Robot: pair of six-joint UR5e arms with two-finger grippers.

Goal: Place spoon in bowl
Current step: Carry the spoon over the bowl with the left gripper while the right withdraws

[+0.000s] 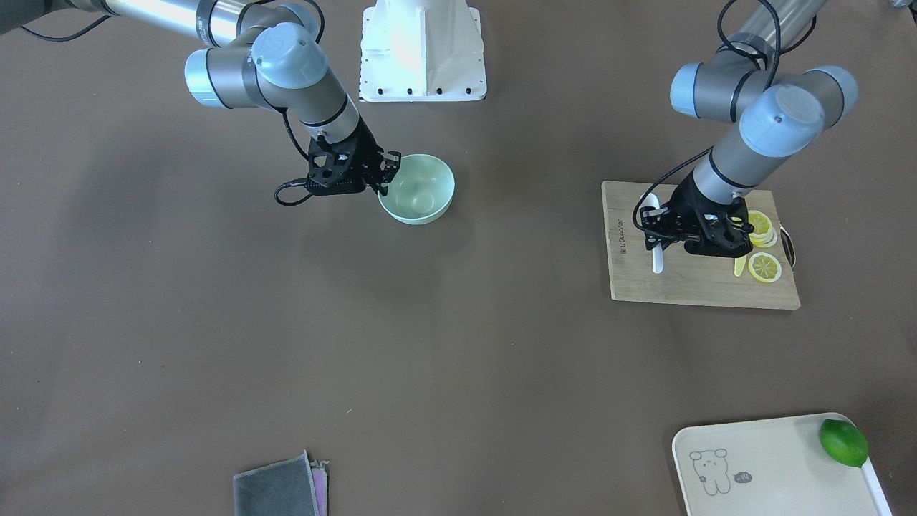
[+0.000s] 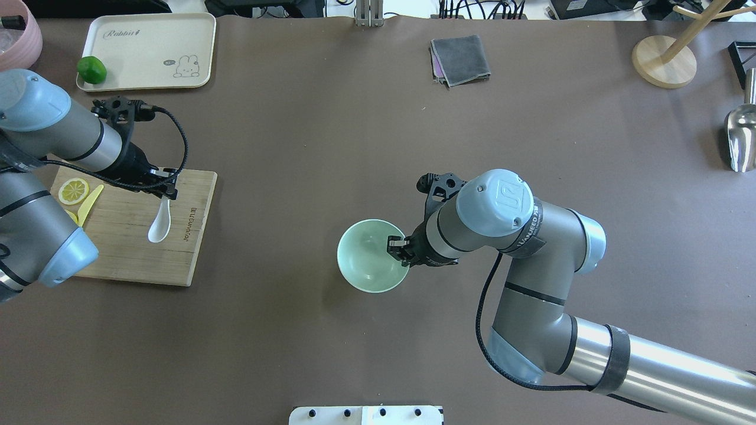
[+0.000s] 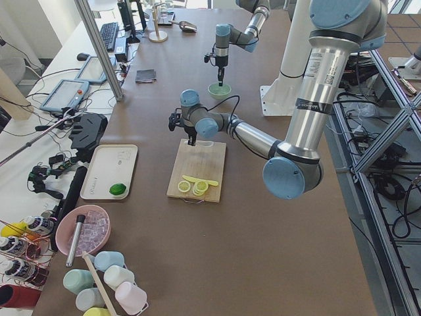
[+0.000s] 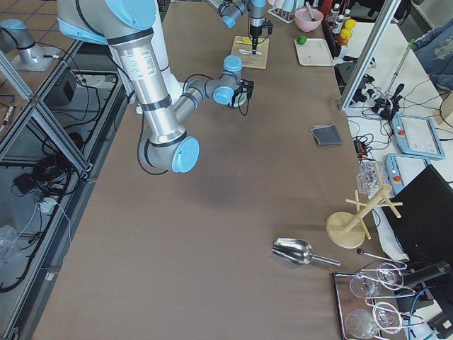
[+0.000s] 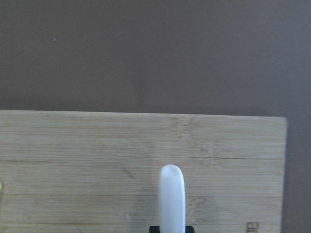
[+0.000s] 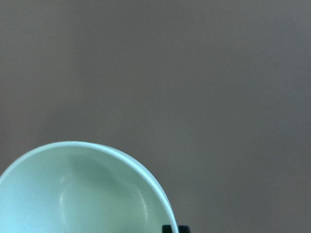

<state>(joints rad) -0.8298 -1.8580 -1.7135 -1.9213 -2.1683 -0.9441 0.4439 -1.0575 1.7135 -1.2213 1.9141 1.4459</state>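
Overhead exterior, down-tilted left end effector (image 2: pixel 167 190) gripping spoon (image 2: pixel 158 227), right end effector (image 2: pixel 398 247) gripping bowl (image 2: pixel 365 260)

The left arm was folded low over the table, and the left gripper (image 2: pixel 167 192) was pointed downward and closed on the handle of the spoon (image 2: pixel 158 227). The right arm was extended forward, and the right gripper (image 2: pixel 397 245) was lowered and clamped across the rim of the bowl (image 2: pixel 366 268).
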